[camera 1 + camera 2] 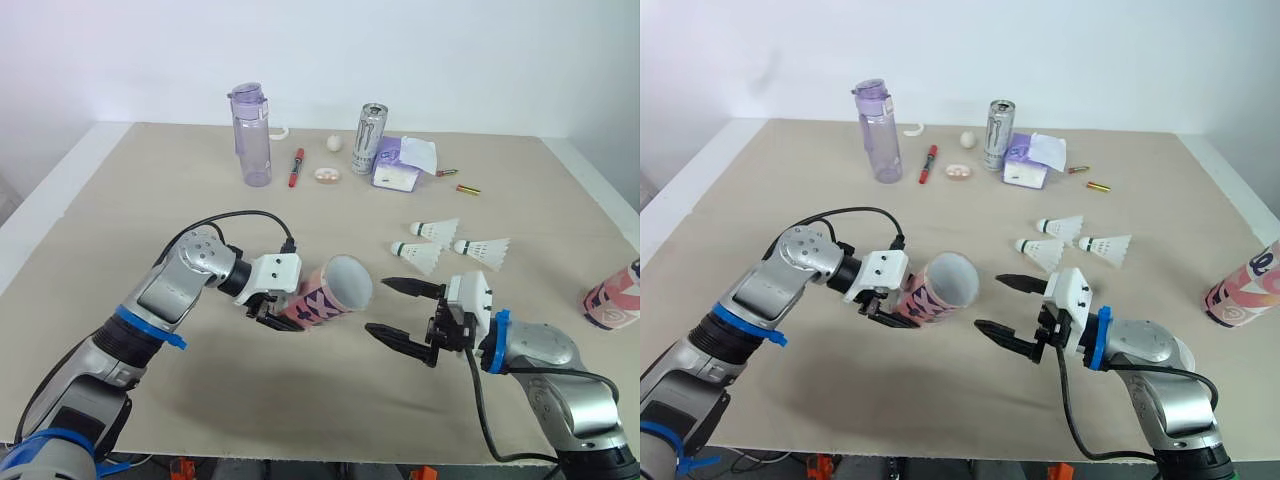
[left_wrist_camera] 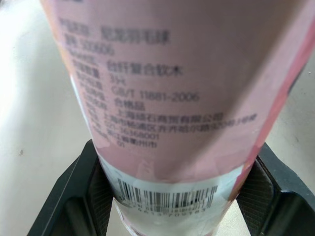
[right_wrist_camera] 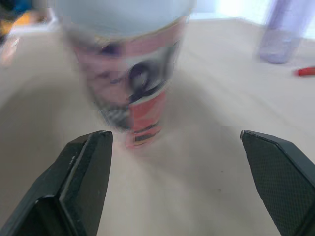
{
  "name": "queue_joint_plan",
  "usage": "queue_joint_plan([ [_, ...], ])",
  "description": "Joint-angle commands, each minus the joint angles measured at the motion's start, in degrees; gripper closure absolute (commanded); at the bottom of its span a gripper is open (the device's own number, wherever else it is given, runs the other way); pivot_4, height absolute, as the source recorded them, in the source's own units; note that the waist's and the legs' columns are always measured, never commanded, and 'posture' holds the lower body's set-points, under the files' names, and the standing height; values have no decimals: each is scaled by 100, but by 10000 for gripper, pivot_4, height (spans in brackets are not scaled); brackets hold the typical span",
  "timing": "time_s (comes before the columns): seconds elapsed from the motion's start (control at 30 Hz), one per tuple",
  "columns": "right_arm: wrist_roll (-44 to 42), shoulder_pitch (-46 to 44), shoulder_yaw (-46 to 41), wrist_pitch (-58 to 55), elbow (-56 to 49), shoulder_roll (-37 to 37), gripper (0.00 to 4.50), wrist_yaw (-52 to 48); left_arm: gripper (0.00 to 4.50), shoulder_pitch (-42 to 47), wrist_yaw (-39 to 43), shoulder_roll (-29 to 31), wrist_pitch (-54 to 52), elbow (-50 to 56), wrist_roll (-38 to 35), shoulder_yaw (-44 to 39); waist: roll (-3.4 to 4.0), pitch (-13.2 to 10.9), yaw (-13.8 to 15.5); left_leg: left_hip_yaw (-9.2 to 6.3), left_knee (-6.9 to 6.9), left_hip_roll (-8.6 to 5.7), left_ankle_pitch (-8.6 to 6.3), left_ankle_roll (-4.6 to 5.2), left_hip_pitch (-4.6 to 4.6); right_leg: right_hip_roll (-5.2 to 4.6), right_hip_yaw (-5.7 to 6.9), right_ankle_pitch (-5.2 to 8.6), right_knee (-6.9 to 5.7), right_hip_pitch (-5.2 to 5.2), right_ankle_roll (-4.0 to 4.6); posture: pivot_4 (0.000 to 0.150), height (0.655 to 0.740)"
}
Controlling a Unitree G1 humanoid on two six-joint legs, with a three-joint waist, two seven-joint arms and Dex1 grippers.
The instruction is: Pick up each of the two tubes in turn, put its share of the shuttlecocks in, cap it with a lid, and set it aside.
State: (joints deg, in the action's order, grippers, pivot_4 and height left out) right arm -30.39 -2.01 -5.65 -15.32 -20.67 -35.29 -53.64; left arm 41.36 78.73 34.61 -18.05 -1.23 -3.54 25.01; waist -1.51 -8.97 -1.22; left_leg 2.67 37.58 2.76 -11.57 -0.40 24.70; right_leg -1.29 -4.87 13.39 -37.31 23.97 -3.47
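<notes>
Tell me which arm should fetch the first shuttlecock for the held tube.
Right. The right gripper is open and empty, and the three shuttlecocks lie on its side. The left gripper is shut on the tube, whose open mouth faces right.

Looks like a bare test room or lab. Shows a plain white wall [image 1: 450,60] behind a wide bench [image 1: 150,200] topped with beige board and edged in white. Carries a loose scatter of unrelated odds along the far side: a purple water bottle [image 1: 251,135], a drink can [image 1: 369,138], a tissue pack [image 1: 400,165], a red marker [image 1: 297,167].
</notes>
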Motion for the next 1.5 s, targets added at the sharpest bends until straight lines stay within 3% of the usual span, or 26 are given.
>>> queue_joint_plan([
  [0.03, -306, -60, -780, -444, 63, 58, 0, 799, 15254, 222, 45, -23, -89, -23, 224, 204, -1, 0, 3, 0, 2, -1, 0, 0, 1, -1, -1, -1, 0, -1, -1, 1500, 7400],
  [0.27, -60, -378, -939, -790, 688, -7, 0, 1350, 15254, 385, 174, -35, -275, 2, 281, 338, 1, 1, 0, 0, 4, -2, 0, 0, -4, 2, -5, -2, 0, -5, 0, 1500, 7400],
  [0.9, 475, -2268, -166, -1397, 2881, 183, 0, 1166, 15254, 445, 80, -90, -458, 157, 402, 372, 7, 4, -4, 8, 5, -11, 1, 3, -3, 1, -29, -4, 0, -6, -12, 1500, 7400],
  [1.0, 562, -2474, -140, -1420, 3073, 256, 7141, 1202, 15551, 436, 54, -95, -472, 154, 411, 369, 7, 4, -4, 8, 5, -11, 2, 4, -3, 1, -28, -6, 0, -7, -12, 1500, 7400],
  [1.07, 599, -2575, -155, -1442, 3168, 293, 17496, 1215, 15551, 418, 36, -103, -495, 173, 404, 365, 7, 4, 0, 7, 5, -11, 2, 4, -3, 1, -28, -6, 0, -7, -13, 1500, 7400],
  [1.1, 600, -2613, -176, -1484, 3200, 313, 19423, 1236, 15551, 412, 30, -105, -500, 177, 404, 366, 7, 4, 0, 7, 5, -12, 3, 4, -3, 1, -28, -5, 0, -7, -14, 1500, 7400],
  [1.17, 602, -2658, -197, -1529, 3239, 332, 32818, 1252, 15551, 409, 22, -108, -502, 174, 405, 366, 7, 4, -1, 10, 5, -13, 2, 4, -2, 0, -34, -4, 1, -7, -16, 1500, 7400],
  [1.2, 588, -2680, -201, -1570, 3252, 337, 34078, 1257, 15551, 418, 17, -116, -496, 154, 407, 364, 7, 4, -1, 11, 5, -13, 2, 4, -2, 0, -34, -5, 1, -6, -16, 1500, 7400],
  [1.23, 587, -2692, -197, -1592, 3253, 339, 43151, 1256, 15551, 426, 10, -123, -488, 137, 411, 363, 8, 4, -1, 11, 5, -13, 2, 4, -2, 1, -35, -5, 1, -6, -16, 1500, 7400],
  [1.5, 519, -2592, -196, -1676, 2678, 285, 44645, 1177, 15551, 503, -28, -213, -372, -87, 434, 356, 8, 4, -1, 14, 6, -20, 3, 6, -3, 1, -50, -8, 0, -8, -21, 1500, 7400],
])
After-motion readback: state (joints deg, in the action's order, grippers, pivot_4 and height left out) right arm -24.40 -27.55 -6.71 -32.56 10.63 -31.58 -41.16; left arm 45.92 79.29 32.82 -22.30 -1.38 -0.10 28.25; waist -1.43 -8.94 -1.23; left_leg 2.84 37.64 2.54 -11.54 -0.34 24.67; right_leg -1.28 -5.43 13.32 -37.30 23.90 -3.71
